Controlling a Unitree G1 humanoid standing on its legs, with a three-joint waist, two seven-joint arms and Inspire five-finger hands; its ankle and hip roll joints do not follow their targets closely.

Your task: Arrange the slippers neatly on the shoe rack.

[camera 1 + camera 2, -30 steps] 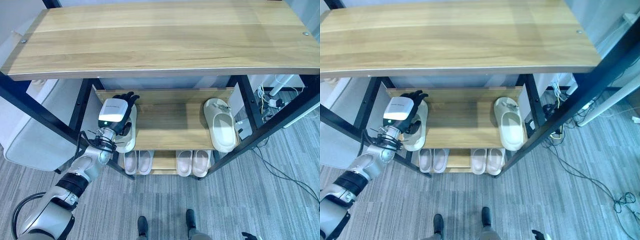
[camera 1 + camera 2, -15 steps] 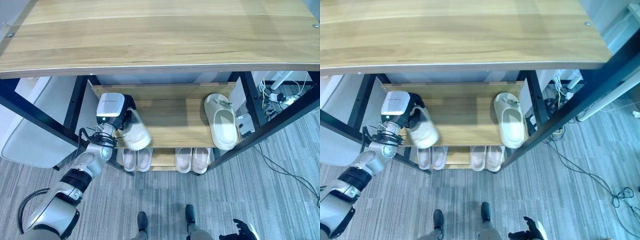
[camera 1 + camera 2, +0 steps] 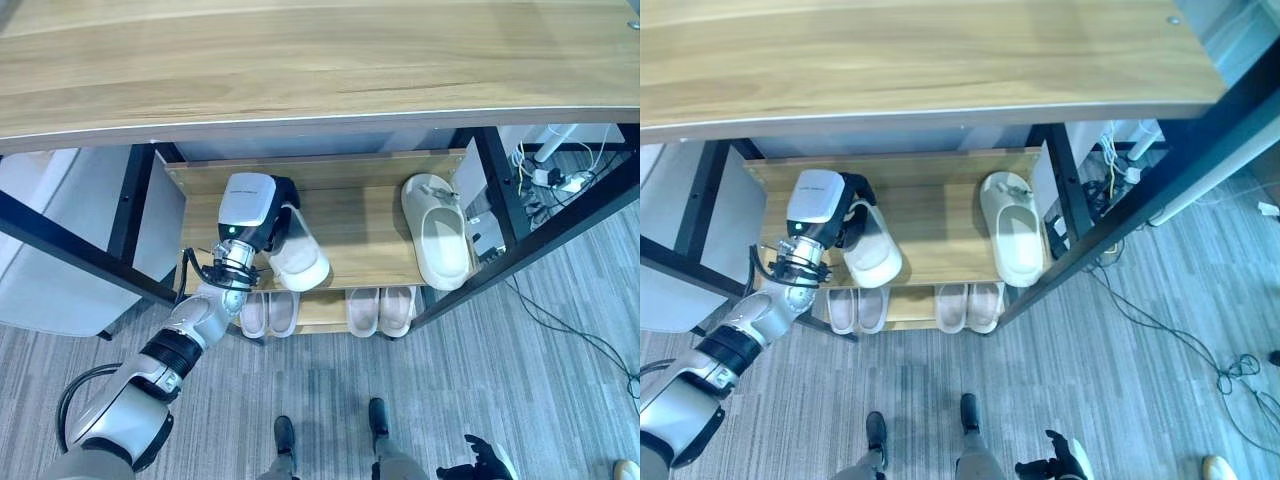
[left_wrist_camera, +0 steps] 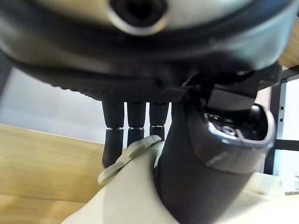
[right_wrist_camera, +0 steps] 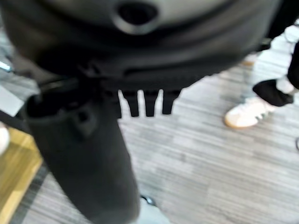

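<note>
- My left hand is in over the middle shelf of the shoe rack, with my fingers and thumb curled round a cream slipper.
- That slipper sits tilted across the left part of the shelf, its rounded end hanging toward the front edge (the wrist view shows my fingers gripping one side and my thumb over the top).
- A second cream slipper lies flat on the right end of the same shelf, well apart from the one I hold.
- On the bottom shelf, two pairs of pale slippers stand side by side: one pair just below my hand, the other to its right.
- My right hand hangs over the grey floor, away from the rack; its fingers point straight out and hold nothing.
</note>
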